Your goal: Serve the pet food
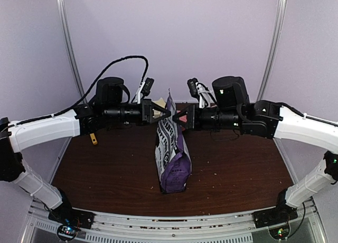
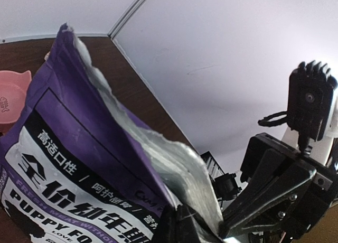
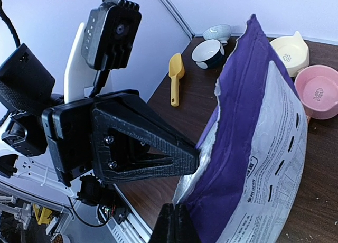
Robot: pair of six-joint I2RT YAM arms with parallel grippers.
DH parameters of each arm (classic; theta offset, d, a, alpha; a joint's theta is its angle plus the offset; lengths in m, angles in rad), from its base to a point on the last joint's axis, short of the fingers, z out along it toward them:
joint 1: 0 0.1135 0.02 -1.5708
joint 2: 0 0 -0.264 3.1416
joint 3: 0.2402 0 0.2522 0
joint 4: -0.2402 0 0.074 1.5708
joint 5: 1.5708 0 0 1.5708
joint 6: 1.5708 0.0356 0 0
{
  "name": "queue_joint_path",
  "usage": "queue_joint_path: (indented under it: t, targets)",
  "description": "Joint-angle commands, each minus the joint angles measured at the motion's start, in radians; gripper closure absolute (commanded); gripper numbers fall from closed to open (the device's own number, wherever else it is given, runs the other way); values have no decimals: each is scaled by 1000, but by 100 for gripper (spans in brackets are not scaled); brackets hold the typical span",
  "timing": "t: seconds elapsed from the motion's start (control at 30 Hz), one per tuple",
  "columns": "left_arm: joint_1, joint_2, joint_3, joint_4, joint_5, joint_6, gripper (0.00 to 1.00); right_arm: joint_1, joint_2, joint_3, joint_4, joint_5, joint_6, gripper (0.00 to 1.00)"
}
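Dark brown tabletop, pale walls behind. Purple pet food bag stands upright at centre, contents hidden inside. At its top, the left end effector and right end effector each clamp the torn upper edge from opposite sides, and the silver lining shows. Beyond the bag: yellow scoop, pink bowl, cream bowl, dark blue bowl.

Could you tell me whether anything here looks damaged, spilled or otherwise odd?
The puppy food bag has a ragged, unevenly torn top edge, pinched from both sides by the left end effector and right end effector. Small specks, perhaps spilled, dot the table.
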Motion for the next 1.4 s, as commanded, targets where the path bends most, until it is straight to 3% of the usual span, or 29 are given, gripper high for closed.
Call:
queue_joint_path:
  t: [0.0, 0.23, 0.37, 0.53, 0.8, 1.0, 1.13, 1.37]
  targets:
    - [6, 0, 26, 66, 24, 13, 100, 4, -22, 87, -164, 82, -42, 97]
    - [3, 1, 33, 63, 26, 19, 100, 5, 19, 219, -293, 176, -48, 72]
    - [1, 0, 33, 60, 23, 20, 100, 5, 69, 289, -345, 199, -58, 65]
    - [0, 0, 34, 60, 25, 22, 100, 5, 131, 365, -393, 217, -63, 65]
    - [-2, -1, 37, 52, 23, 26, 100, 6, 210, 445, -454, 226, -57, 73]
    - [-19, 3, 81, -42, -25, 90, 100, -6, 217, 430, -485, 256, 11, 100]
    - [-25, 22, 112, -78, -29, 105, 100, -14, 185, 371, -396, 190, 31, 100]
    - [-25, 41, 125, -75, -14, 102, 84, -17, 156, 333, -345, 157, 36, 100]
